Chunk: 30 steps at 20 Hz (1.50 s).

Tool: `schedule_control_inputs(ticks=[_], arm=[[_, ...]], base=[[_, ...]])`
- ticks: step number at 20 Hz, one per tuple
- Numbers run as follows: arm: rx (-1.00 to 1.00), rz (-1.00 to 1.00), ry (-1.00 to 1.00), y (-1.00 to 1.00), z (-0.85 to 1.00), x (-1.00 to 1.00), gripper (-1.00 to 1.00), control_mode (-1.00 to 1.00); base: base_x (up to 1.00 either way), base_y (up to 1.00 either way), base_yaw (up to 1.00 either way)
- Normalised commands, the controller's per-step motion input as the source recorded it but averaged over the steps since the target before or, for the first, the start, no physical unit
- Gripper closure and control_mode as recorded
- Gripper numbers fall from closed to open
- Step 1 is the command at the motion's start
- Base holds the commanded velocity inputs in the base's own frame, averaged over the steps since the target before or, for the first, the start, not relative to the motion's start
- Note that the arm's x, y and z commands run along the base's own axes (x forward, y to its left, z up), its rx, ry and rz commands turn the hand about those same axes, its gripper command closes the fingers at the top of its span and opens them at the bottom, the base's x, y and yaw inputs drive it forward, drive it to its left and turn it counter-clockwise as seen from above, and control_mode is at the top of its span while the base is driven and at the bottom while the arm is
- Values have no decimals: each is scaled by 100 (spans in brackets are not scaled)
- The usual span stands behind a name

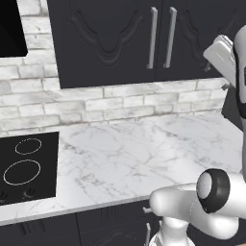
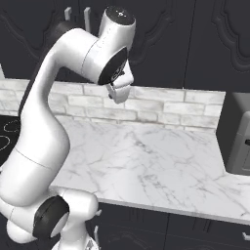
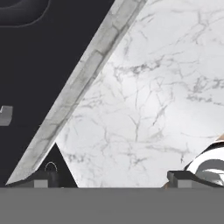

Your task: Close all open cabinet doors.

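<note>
The cabinet doors (image 1: 108, 38) hang above the counter (image 1: 144, 153), over the brick wall (image 1: 120, 103). In the left base view the two doors with the silver handles (image 1: 153, 37) lie flat in one line, so they look closed. The pincer (image 3: 109, 179) is wide open and holds nothing; it looks down at the counter, probably because it is free for a push on a door.

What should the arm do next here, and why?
Probably draw back and look along the wall for a door left open. The gripper is open and empty, close to the brick wall, and the two cabinet doors in the left base view already look flush shut.
</note>
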Motion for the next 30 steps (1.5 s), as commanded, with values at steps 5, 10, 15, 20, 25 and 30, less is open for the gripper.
schedule_control_inputs(ticks=[5,10,15,20,25,30], arm=[[-20,0,0,20,-35,-43,-100,-100],[-17,2,0,26,-27,-15,-100,-100],[-15,11,0,23,-37,-3,-100,-100],[-14,8,0,27,-41,-1,-100,-100],[-14,1,0,25,-41,1,-100,-100],[-14,6,0,15,-44,0,-100,-100]], base=[[0,0,0],[0,0,0],[0,0,0],[0,0,0],[0,0,0],[0,0,0]])
